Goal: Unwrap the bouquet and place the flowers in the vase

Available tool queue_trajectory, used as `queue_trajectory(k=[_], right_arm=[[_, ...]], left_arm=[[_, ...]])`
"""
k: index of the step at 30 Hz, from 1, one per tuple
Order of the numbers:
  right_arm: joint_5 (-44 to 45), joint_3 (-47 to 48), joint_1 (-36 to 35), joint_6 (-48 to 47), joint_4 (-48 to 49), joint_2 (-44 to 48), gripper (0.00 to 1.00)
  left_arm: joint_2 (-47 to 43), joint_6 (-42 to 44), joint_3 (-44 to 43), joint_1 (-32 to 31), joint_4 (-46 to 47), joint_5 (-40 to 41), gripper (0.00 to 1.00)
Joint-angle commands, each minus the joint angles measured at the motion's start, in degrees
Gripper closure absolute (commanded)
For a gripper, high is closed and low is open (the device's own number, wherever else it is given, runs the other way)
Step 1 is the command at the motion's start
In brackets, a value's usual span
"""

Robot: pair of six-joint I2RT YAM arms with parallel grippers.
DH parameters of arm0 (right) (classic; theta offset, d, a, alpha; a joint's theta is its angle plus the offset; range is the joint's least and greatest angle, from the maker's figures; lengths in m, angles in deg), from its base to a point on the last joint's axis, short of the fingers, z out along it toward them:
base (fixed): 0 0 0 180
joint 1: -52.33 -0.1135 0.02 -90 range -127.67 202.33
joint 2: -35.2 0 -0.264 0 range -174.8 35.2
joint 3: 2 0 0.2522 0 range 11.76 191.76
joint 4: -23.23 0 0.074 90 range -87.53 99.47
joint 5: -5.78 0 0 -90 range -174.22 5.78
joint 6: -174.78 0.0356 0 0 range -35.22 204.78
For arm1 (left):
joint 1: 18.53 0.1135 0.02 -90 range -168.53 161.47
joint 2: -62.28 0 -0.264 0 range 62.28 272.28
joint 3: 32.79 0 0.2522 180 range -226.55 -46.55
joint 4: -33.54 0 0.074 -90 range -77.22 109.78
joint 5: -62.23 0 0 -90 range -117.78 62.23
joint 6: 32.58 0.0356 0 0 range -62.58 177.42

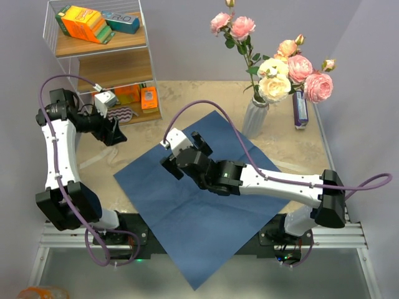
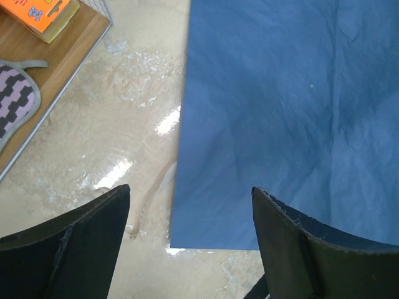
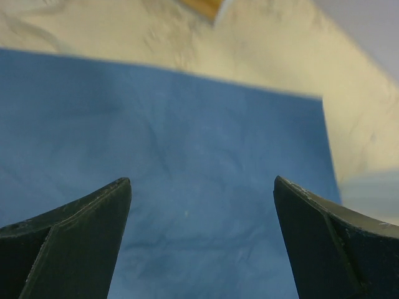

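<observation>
- The flowers (image 1: 280, 68) are standing in the vase (image 1: 255, 117) at the far right of the counter (image 1: 299, 152). Stems are down and heads fan out above the rim, so we'd call the placing done.
- The blue paper (image 1: 199, 205) lies spread flat with nothing on it, so the unwrapping looks finished too. We see no step of the task left, except perhaps bringing the arms home.
- The right jaws hang wide apart over the middle of the paper, holding nothing. The left jaws are apart and empty too, over the paper's left edge where it meets bare counter.
- Edges: the paper's near corner hangs over the counter's near edge, between the two arm bases. Its far right edge runs just beside the vase foot.
- Room: we have open counter left of the paper, up to the wire shelf (image 1: 100, 56).
- On the right, the vase and a dark blue packet (image 1: 300, 109) sit close to the wall. We'd judge that side tight for a swinging arm.
</observation>
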Motion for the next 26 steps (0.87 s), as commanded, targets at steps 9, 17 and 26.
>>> queue_trajectory(k=[9, 17, 26], right_arm=[[4.3, -13.9, 0.2, 29.7, -14.7, 15.0, 0.01], [5.2, -14.4, 0.3, 28.5, -16.1, 20.0, 0.01], [6.5, -13.0, 0.3, 27.2, -17.2, 21.4, 0.01]], left_arm=[[-2.6, -5.3, 7.9, 0.4, 8.3, -1.0, 0.15], [-3.0, -6.2, 10.9, 0.4, 12.0, -0.2, 0.14], [-2.3, -6.8, 10.4, 0.4, 12.4, -1.1, 0.14]])
